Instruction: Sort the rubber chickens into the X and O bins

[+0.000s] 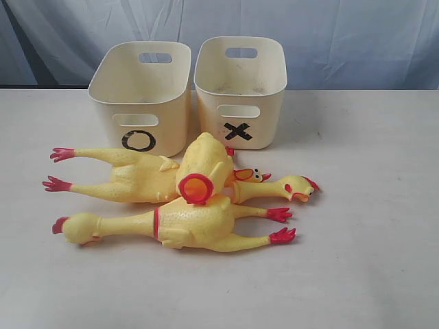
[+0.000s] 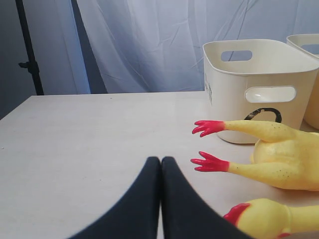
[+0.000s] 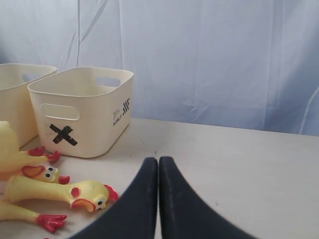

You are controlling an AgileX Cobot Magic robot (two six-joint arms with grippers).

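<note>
Three yellow rubber chickens lie piled in front of the bins. The rear chicken (image 1: 130,179) points its red feet left and its head (image 3: 89,195) right. The front chicken (image 1: 192,225) has its head at the left and its feet at the right. A smaller chicken (image 1: 206,171) rests on top of both. The cream O bin (image 1: 110,116) stands left of the X bin (image 1: 267,116); no chicken shows in either. My left gripper (image 2: 160,160) is shut and empty, short of the rear chicken's feet (image 2: 209,162). My right gripper (image 3: 158,160) is shut and empty beside that chicken's head. Neither gripper appears in the exterior view.
The pale table (image 1: 370,260) spreads out around the pile. A blue-grey curtain (image 1: 343,41) hangs behind the bins. A black stand (image 2: 27,50) rises past the table's far corner in the left wrist view.
</note>
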